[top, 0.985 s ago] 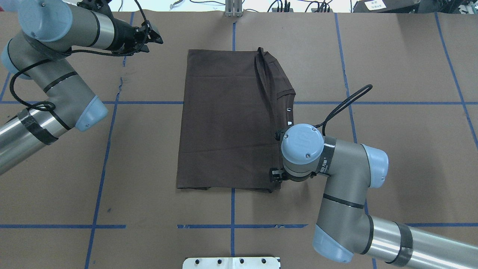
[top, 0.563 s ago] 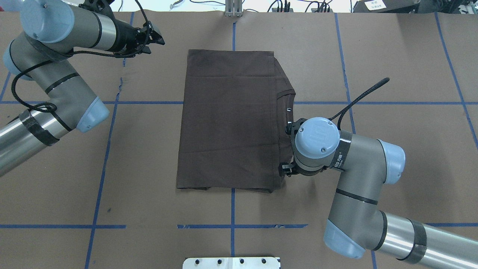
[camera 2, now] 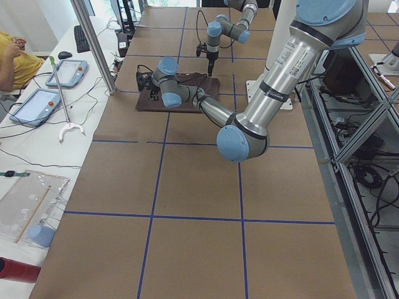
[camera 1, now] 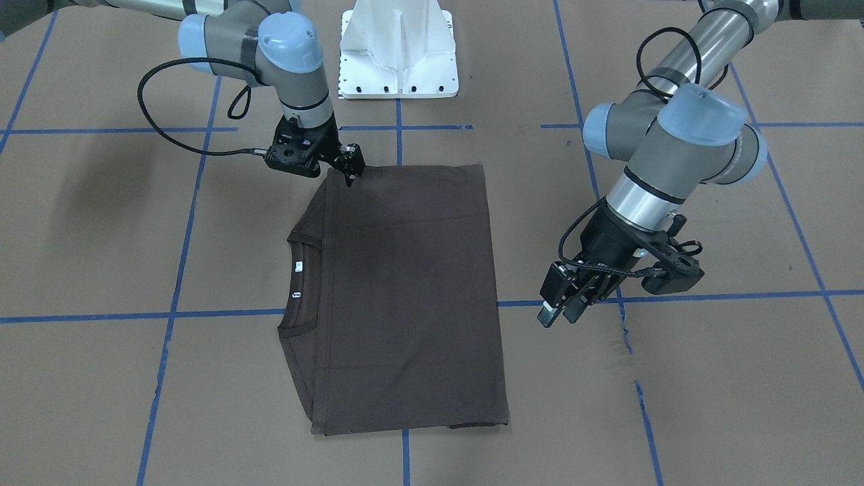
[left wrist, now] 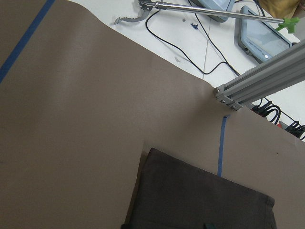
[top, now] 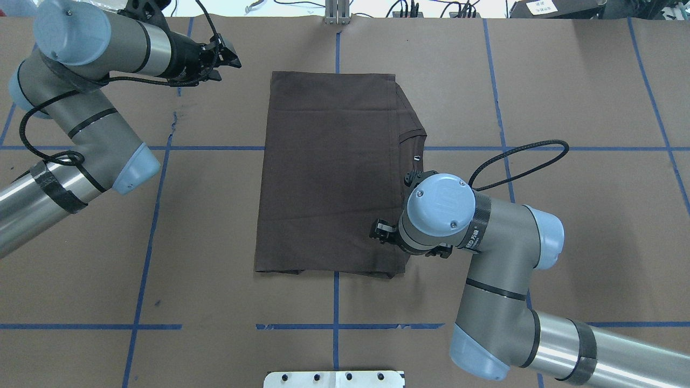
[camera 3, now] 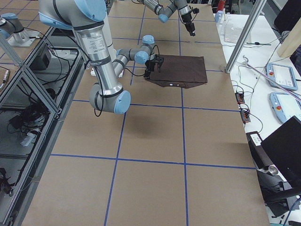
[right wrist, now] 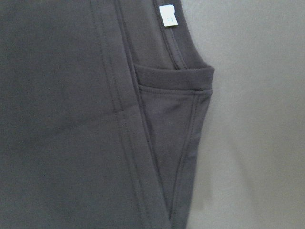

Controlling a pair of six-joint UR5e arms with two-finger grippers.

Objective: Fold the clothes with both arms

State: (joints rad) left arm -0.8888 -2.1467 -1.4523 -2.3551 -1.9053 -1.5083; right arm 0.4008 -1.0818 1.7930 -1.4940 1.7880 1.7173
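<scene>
Nearest the robot, the right gripper (camera 1: 349,174) hangs over the T-shirt's (top: 329,178) near corner on its collar side. The overhead view hides most of this gripper under the right arm (top: 485,237). The front-facing view shows its tips, low over the cloth's edge. There the jaws are wide open, but I cannot tell whether they touch the fabric. The right wrist camera shows none of the jaws, just the ribbed collar (right wrist: 174,78) and a white label (right wrist: 167,15) close up.

The T-shirt lies flat on the tabletop (top: 566,215), folded to a long rectangle, with the collar poking out on the side toward the right arm.

Beyond the T-shirt's far corner on the opposite side, well apart from it, the left gripper (camera 1: 558,316) hovers with its jaws slightly parted and empty. The left wrist camera catches that far corner of the T-shirt and an aluminium rail (left wrist: 259,81) past it, cut off at the frame's edge.
</scene>
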